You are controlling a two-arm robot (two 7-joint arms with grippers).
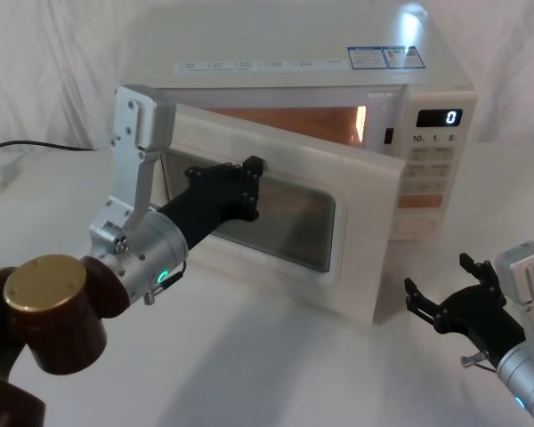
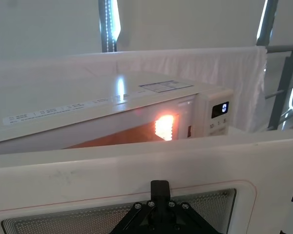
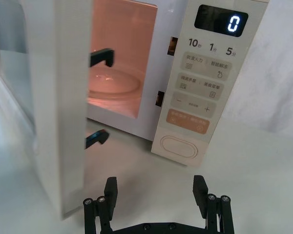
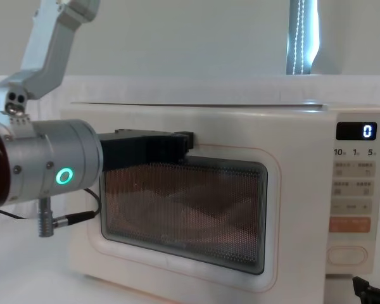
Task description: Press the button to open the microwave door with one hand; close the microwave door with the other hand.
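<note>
At nine o'clock of the button [image 1: 416, 227], the left hand [image 1: 249, 185], fingers' state untellable, presses the half-open microwave door [image 1: 285, 233]; closing needs further pushing. The right hand [image 1: 454, 298] rests spread.

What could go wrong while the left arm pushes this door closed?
The left gripper presses high on the microwave door, at the window's upper edge; it may slide off the glass, leaving the door ajar.

The right gripper, open, sits low before the button, beside the door's free edge, which might clip it.
</note>
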